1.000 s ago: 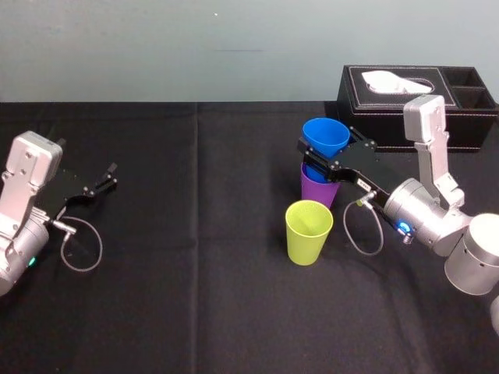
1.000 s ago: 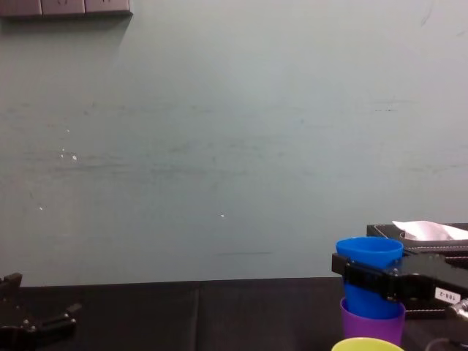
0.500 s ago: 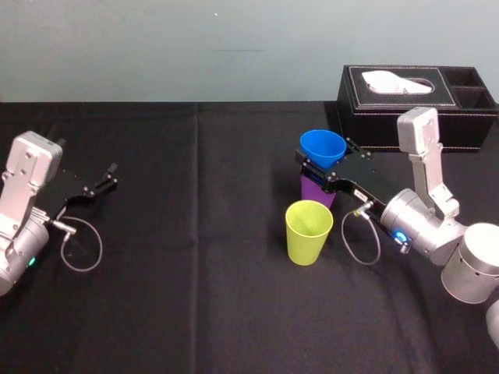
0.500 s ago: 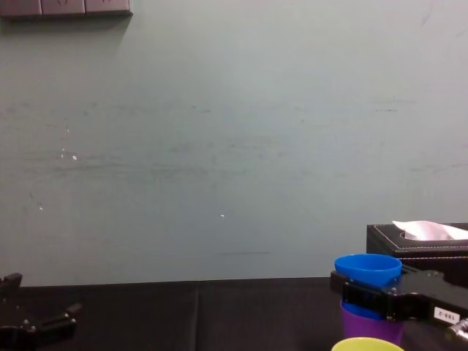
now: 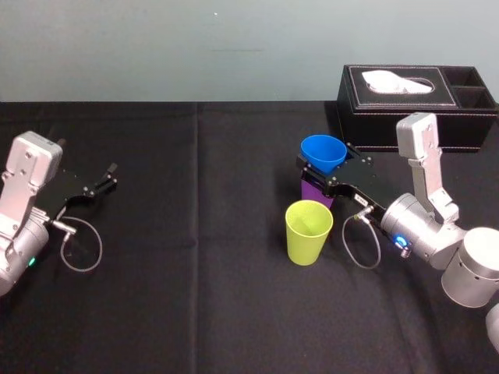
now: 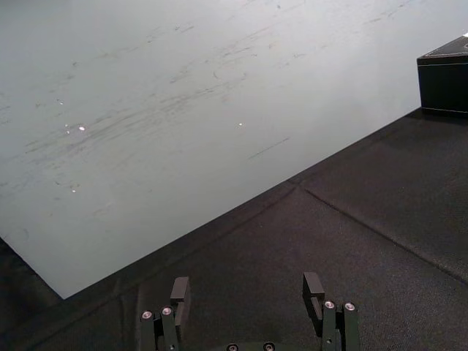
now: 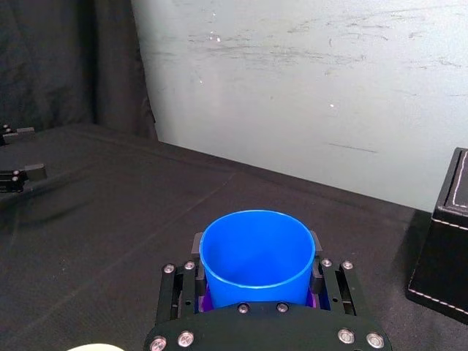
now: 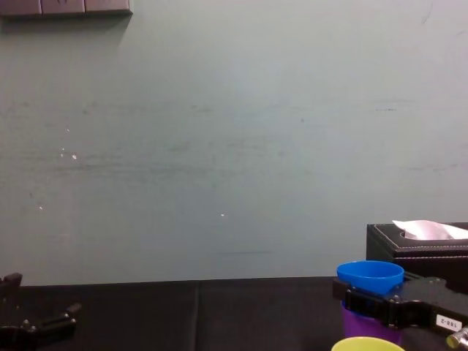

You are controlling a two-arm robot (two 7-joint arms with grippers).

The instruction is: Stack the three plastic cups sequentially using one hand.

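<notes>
Blue cup (image 5: 323, 149) sunk into purple cup (image 5: 313, 190) at the table's (image 5: 195, 296) 1 o'clock, pinched across its upper wall by the right gripper (image 5: 325, 165), jaws closed on it. Yellow-green cup (image 5: 309, 231) loose just beside, at the pair's 6 o'clock. Left gripper (image 5: 106, 178) parked at 9 o'clock, fingers spread. Likely trouble: toppling the nested pair on release if withdrawn askew, or clipping the yellow-green cup.

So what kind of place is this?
Probably a robot lab: a table in black cloth against a bare wall, the right gripper right of centre gripping a blue cup nested in a purple cup, the left gripper parked at the left.
</notes>
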